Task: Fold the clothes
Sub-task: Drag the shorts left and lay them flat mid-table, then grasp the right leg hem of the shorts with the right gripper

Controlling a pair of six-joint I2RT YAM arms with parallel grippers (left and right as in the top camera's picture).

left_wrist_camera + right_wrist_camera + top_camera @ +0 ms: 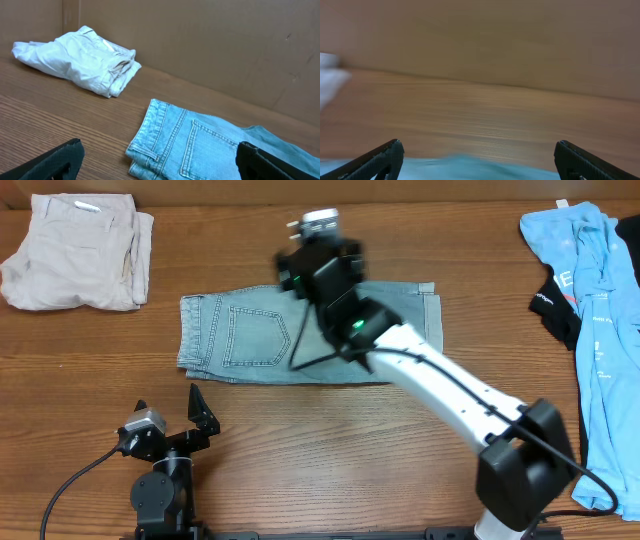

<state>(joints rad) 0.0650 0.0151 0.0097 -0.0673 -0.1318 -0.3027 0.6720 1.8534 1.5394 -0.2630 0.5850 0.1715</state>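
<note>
Denim shorts [250, 335] mid-table, flat, folded over, back pocket up. Right end effector [477, 152] raised over far edge, fingers wide apart, holding nothing. Left end effector [170, 408] near front, spread, empty.

Risk: low withdrawal could snag top layer and spoil fold.

Beige shorts [75, 250] folded far left. Blue T-shirt [600, 330] and black garment [555, 305] heaped far right. Wood-grain table [300, 440], plain brown wall [200, 40] behind.

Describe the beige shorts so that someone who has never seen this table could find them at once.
On the wooden table, look to the far left corner. The beige shorts lie there, folded into a thick bundle. They alone are cream-coloured; the denim shorts at the centre are blue and lie flat.
</note>
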